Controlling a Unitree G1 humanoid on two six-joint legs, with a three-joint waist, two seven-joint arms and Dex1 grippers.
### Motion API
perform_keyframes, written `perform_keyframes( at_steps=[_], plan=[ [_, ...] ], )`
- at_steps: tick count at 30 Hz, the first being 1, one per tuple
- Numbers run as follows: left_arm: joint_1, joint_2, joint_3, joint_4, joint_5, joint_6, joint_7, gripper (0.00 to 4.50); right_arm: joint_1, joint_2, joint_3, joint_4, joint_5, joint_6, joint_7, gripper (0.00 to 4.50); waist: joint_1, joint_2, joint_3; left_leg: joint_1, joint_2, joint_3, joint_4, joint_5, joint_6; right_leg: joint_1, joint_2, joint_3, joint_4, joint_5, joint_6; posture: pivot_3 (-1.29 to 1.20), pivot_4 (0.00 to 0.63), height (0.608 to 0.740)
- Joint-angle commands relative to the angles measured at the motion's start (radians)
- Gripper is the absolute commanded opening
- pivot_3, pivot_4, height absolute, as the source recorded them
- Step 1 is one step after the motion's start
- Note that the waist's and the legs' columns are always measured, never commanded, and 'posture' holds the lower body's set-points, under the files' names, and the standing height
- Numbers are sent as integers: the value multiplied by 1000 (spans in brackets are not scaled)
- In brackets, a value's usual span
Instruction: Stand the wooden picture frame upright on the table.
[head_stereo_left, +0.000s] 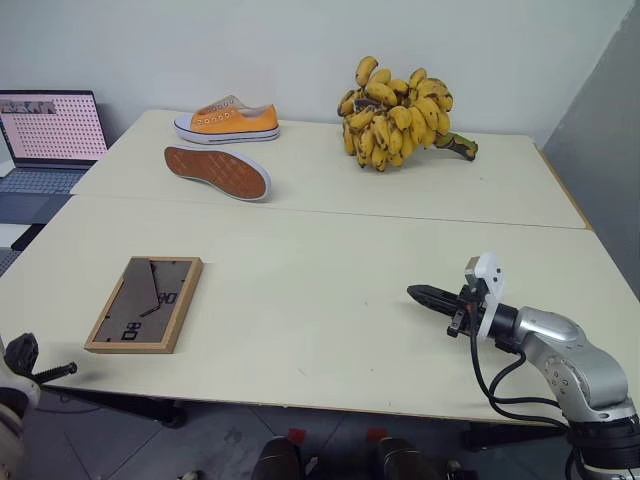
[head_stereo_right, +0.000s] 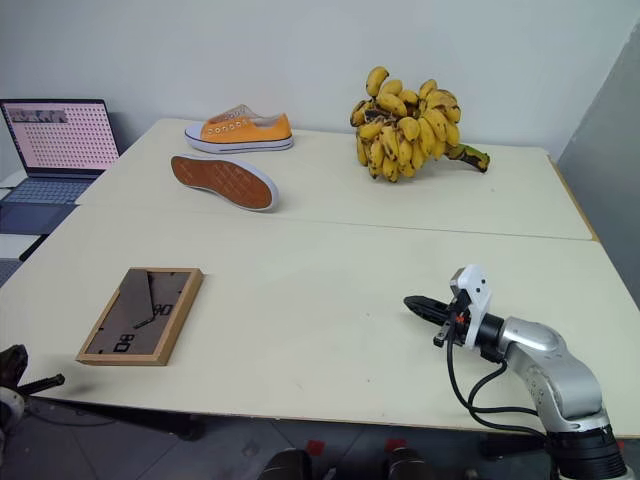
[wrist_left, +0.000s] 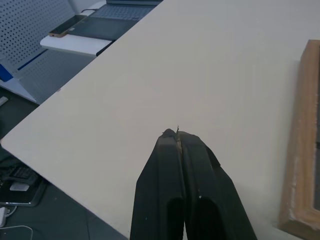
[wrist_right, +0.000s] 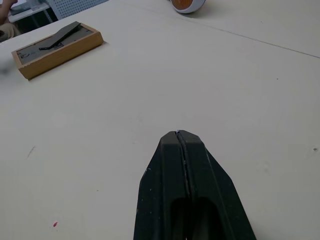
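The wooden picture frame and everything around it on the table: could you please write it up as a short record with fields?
frame: wooden picture frame lies flat, backing and easel stand up, near the table's front left edge
task state: frame not yet upright
table: table, cream, seam across it
left hand: left hand shut, empty, by the table's edge beside the frame
right hand: right hand shut, empty, over the table's front right part
far side: two orange shoes, one sole-up; bunch of bananas
off table: open laptop to the left
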Motion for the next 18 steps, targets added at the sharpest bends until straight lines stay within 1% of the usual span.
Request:
perform_keyframes(
  at_steps=[1,5,12,15,18],
  plan=[
    [-67,39,-51,98,41,-58,-52,38,3,-2,-37,-48,23,8,-20,0,0,0,0,0,0,1,0,0,0,1,0,0,0,0,0,0,150,740],
    [-117,39,-130,150,61,-54,-93,38,9,-1,-47,-58,29,11,-37,0,1,0,0,-2,0,1,-1,0,0,2,0,0,0,0,0,0,150,740],
    [-67,1,-264,-66,-23,57,-231,38,32,20,-54,-89,34,17,-73,0,5,1,0,-2,0,1,-1,0,0,3,-1,0,0,0,0,0,150,740],
    [-79,-8,-293,-122,-40,94,-238,38,42,29,-49,-99,34,17,-82,0,8,1,0,-2,0,0,0,0,0,3,-1,-1,0,0,0,0,150,740],
    [-126,-13,-336,-140,-39,119,-236,38,50,40,-39,-100,30,12,-87,0,7,1,0,-2,0,0,0,1,1,4,0,-1,1,1,0,0,150,740]
  ],
)
